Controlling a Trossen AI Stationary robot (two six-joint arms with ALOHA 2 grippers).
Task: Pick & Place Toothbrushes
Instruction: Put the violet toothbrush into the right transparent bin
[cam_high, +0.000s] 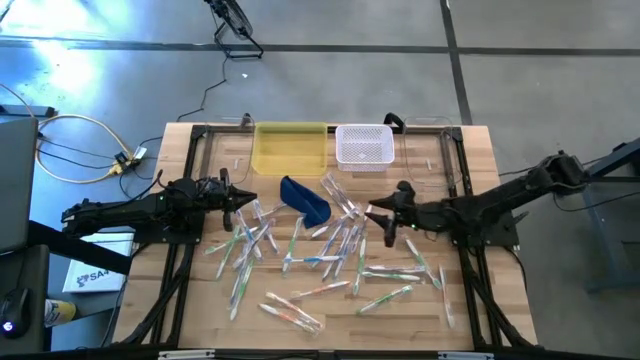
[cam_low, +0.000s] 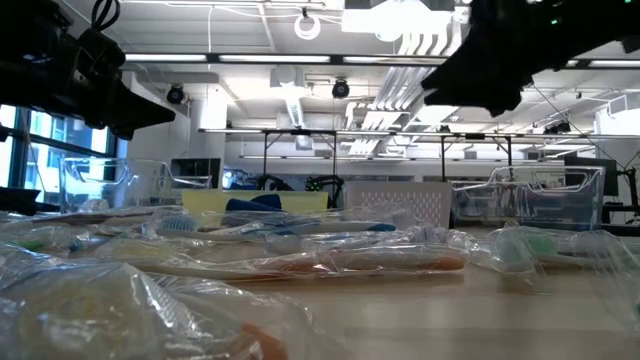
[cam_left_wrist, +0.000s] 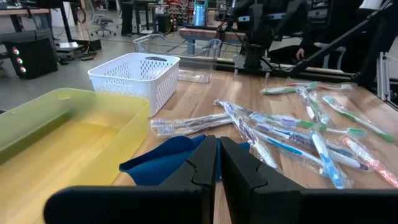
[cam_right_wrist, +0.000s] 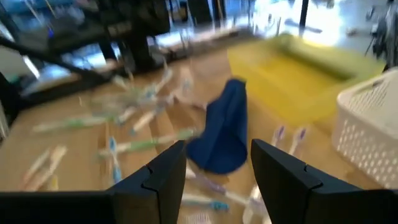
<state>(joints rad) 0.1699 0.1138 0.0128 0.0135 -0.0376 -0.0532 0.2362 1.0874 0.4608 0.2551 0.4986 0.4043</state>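
The toothbrushes (cam_high: 330, 245) are thin white sticks in clear wrappers, scattered around. My left gripper (cam_left_wrist: 217, 163) is pinched shut, empty. My right gripper (cam_right_wrist: 217, 171) is part open, empty.

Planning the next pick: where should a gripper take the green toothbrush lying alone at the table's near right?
Grip the green toothbrush mid-handle, coming straight down with the fingers across its length. It lies flat in its wrapper, clear of the pile, with bare wood either side. The open right gripper looks nearer.
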